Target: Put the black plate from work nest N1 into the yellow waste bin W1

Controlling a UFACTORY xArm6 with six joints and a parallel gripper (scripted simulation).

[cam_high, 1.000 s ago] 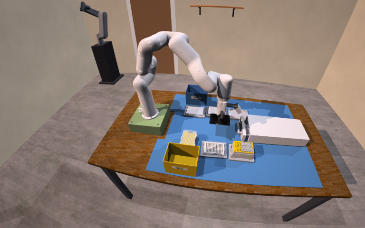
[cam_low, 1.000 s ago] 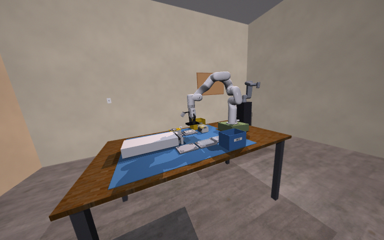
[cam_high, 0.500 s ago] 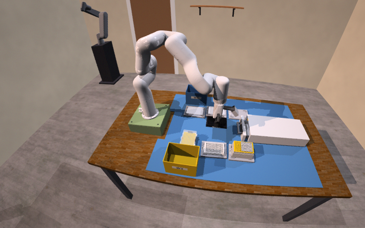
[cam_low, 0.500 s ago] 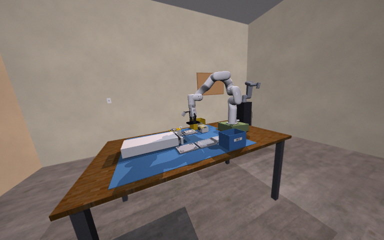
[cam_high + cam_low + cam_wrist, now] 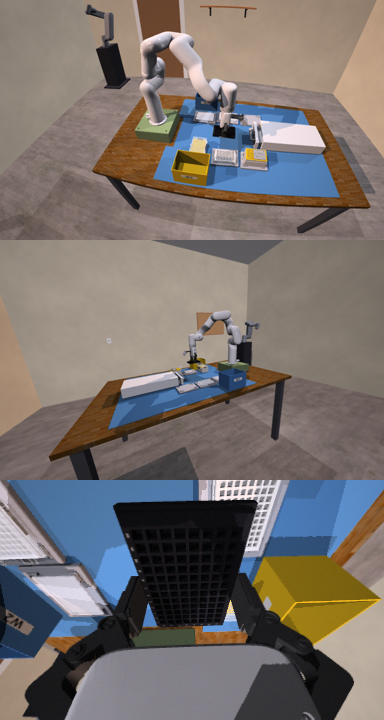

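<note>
My gripper (image 5: 224, 130) is shut on the black plate (image 5: 221, 130) and holds it level above the blue mat, near the middle of the bench. In the wrist view the black plate (image 5: 189, 562) sits between both fingers. The yellow bin W1 (image 5: 190, 167) stands upright and empty at the mat's front left, apart from the plate. It also shows in the wrist view (image 5: 312, 597) at the right. In the exterior view the gripper (image 5: 193, 360) hangs in front of the yellow bin (image 5: 197, 363).
The blue bin W2 (image 5: 206, 102) stands at the back. A white plate (image 5: 225, 156) and a yellow tip box (image 5: 255, 157) sit in nests at the front. A tip rack (image 5: 197, 144) stands behind W1. The white cooler (image 5: 288, 136) lies at the right.
</note>
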